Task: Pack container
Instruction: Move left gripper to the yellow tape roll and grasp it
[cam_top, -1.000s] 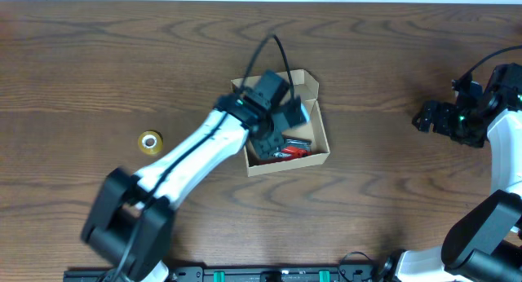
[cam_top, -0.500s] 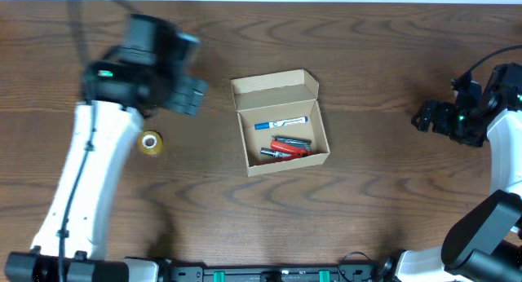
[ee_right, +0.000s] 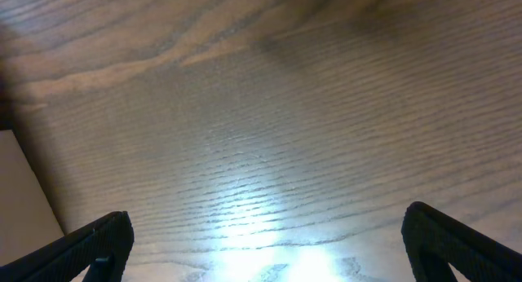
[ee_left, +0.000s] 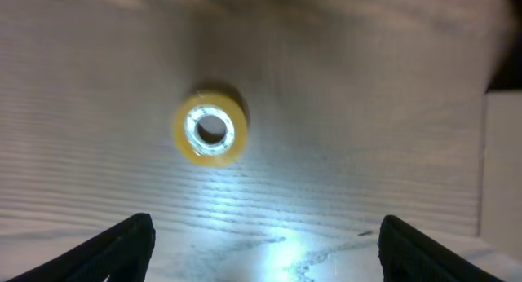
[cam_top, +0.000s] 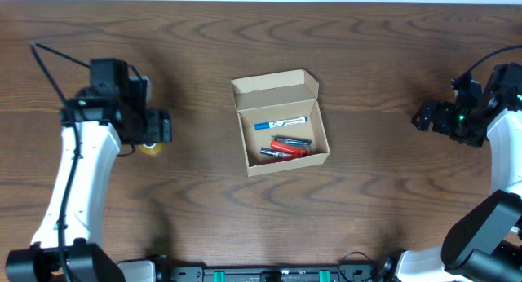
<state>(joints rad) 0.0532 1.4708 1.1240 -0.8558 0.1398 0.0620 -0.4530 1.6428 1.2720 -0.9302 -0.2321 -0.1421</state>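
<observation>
The tan cardboard container (cam_top: 322, 119) stands open at the table's middle, flap lid raised at the back. Inside lie a blue and white marker (cam_top: 280, 123) and red and black markers (cam_top: 285, 148). A yellow tape roll (cam_top: 149, 146) lies on the table to the left, partly under my left gripper (cam_top: 155, 127); it shows fully in the left wrist view (ee_left: 210, 128), ahead of the jaws. My left gripper (ee_left: 263, 249) is open and empty above the table. My right gripper (cam_top: 426, 116) hovers at the far right, open and empty (ee_right: 267, 245).
The dark wood table (cam_top: 375, 209) carries nothing else. Its far edge runs along the top of the overhead view. A pale edge of the container shows at the right of the left wrist view (ee_left: 502, 176).
My left arm has swung from over the container far to the left and now hovers by the tape roll. The blue marker now lies uncovered in the box. The right arm has not moved.
</observation>
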